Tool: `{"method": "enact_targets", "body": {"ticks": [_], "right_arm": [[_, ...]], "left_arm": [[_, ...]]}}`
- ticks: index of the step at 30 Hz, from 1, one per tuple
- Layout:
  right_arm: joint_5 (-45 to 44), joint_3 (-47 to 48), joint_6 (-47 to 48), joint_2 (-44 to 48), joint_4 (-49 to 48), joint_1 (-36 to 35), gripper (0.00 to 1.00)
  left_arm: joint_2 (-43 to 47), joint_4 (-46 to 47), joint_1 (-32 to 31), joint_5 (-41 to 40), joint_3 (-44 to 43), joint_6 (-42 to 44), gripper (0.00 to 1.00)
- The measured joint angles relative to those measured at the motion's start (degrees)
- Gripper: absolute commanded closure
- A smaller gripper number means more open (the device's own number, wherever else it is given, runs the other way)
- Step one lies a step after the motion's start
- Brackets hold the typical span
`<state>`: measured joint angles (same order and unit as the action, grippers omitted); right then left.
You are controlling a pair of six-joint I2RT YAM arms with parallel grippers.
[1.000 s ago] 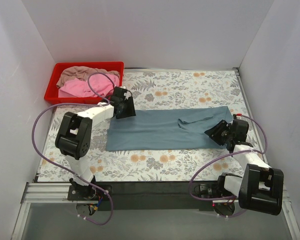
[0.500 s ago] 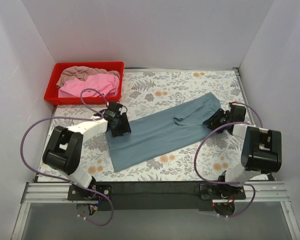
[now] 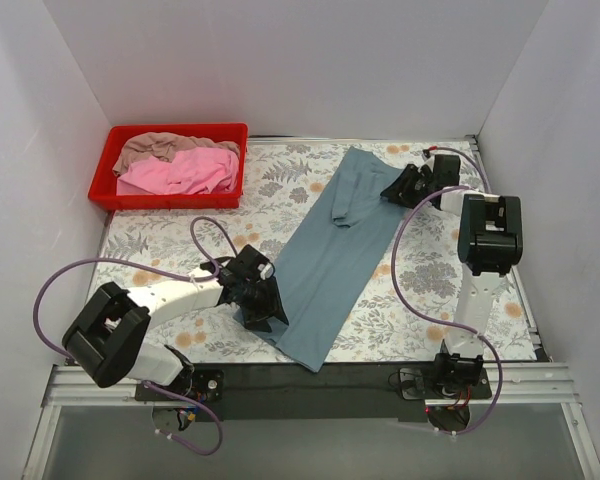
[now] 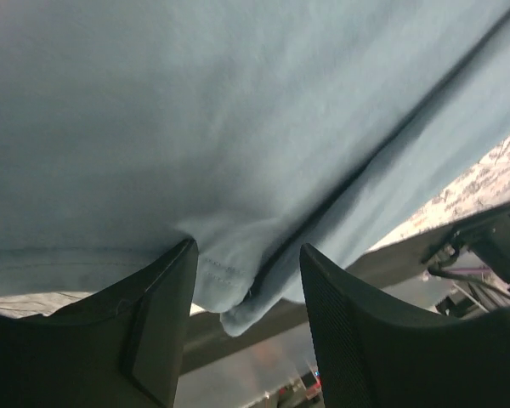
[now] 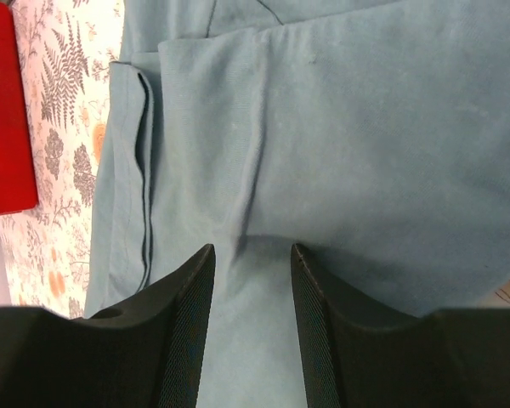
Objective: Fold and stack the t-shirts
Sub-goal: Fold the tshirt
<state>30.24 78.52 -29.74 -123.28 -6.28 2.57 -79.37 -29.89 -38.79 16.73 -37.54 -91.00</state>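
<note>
The blue-grey t-shirt [image 3: 330, 265], folded into a long strip, lies slantwise from the table's front edge to the back right. My left gripper [image 3: 265, 312] is part open on its near left hem; in the left wrist view the cloth [image 4: 238, 127] bunches between the fingers of this gripper [image 4: 248, 255]. My right gripper [image 3: 392, 190] is part open on the far end; in the right wrist view the cloth [image 5: 340, 127] puckers between the fingers of that gripper [image 5: 252, 251]. The pink t-shirt [image 3: 180, 172] and the beige t-shirt [image 3: 160, 147] lie crumpled in the tray.
The red plastic tray [image 3: 170, 130] stands at the back left; its side also shows in the right wrist view [image 5: 0, 110]. White walls close in the floral table [image 3: 180, 240] on three sides. The shirt's near corner lies at the dark front rail [image 3: 380, 375].
The shirt has swung from lying across the table to slantwise. My left gripper pulled its end toward the front edge; my right gripper carried its end to the back right.
</note>
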Motion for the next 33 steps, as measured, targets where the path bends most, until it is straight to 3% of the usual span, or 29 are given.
{"method": "enact_targets", "body": {"ticks": [8, 13, 17, 26, 30, 33], "right_arm": [[1.7, -0.7, 2.0, 3.9, 1.9, -0.7, 0.52], [2.3, -11.7, 1.7, 18.8, 0.0, -0.7, 0.54], [2.9, -20.5, 0.9, 25.0, -4.2, -0.7, 0.62], [3.9, -24.6, -0.2, 14.6, -5.9, -0.5, 0.66], [4.7, -20.2, 0.6, 11.3, -5.4, 0.7, 0.65], [3.1, -11.2, 3.1, 6.3, -1.4, 1.6, 0.64]], "left_arm": [[-0.3, 1.0, -5.1, 0.6, 0.1, -4.8, 0.49], [2.8, -5.3, -5.1, -7.8, -5.9, -4.1, 0.49], [6.5, -7.5, -5.0, -15.7, -11.3, -2.3, 0.48], [9.0, -9.2, -4.8, -24.6, -12.9, 1.1, 0.49], [9.0, -9.2, -4.8, -25.7, -12.1, 1.9, 0.48], [9.0, -9.4, -4.8, -25.8, -11.5, 2.5, 0.48]]}}
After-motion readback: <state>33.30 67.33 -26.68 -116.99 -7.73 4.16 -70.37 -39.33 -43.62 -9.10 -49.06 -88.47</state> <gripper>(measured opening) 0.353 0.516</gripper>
